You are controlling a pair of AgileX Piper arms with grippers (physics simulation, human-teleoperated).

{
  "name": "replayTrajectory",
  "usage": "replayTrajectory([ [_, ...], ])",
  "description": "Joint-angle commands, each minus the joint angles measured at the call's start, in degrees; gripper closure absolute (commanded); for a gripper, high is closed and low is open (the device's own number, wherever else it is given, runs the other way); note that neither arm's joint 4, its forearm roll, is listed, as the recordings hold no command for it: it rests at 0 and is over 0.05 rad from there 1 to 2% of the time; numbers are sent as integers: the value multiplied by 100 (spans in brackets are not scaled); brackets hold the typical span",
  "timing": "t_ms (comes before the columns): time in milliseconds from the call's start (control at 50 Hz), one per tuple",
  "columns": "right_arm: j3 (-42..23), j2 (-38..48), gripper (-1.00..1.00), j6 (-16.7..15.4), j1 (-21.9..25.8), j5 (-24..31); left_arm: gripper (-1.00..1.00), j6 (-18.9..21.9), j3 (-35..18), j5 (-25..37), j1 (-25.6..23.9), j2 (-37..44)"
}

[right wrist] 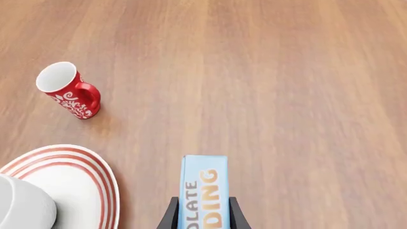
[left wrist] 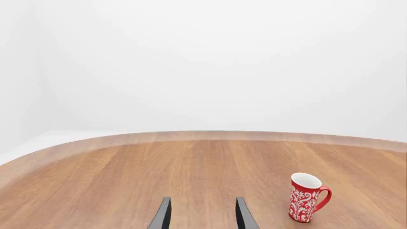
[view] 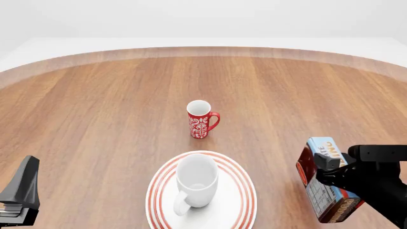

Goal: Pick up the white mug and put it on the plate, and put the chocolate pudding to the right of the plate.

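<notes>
The white mug stands upright on the red-ringed plate near the table's front edge, handle toward the front. Right of the plate, my right gripper is shut on the chocolate pudding, which it holds tilted. In the right wrist view the carton's light blue face shows between the two fingers, with the plate and white mug beside it. I cannot tell whether the carton touches the table. My left gripper is open with nothing in it, at the front left.
A red mug with a white floral pattern stands upright at the table's middle, behind the plate; it also shows in both wrist views. The round wooden table's far edge curves across the back.
</notes>
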Motion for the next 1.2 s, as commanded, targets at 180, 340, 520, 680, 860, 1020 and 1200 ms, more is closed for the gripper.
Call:
replayTrajectory([
  [180, 234, 145, 100, 90, 73, -249, -100, -5, -2, 0, 5, 0],
  [340, 401, 421, 100, 108, 108, -584, -100, -6, 0, -3, 9, 0],
  [520, 472, 585, 100, 89, 114, -770, -100, -5, 3, -8, 8, 0],
  [680, 518, 780, 100, 62, 96, -977, -100, -4, 2, -5, 8, 0],
  [860, 616, 1117, 100, 37, 78, -1329, -100, -4, 3, -7, 9, 0],
  [1020, 653, 1333, 100, 17, 72, -1530, -100, -6, 3, -7, 10, 0],
  [1200, 706, 1528, 100, 4, 52, -1718, -100, -6, 3, -7, 10, 0],
])
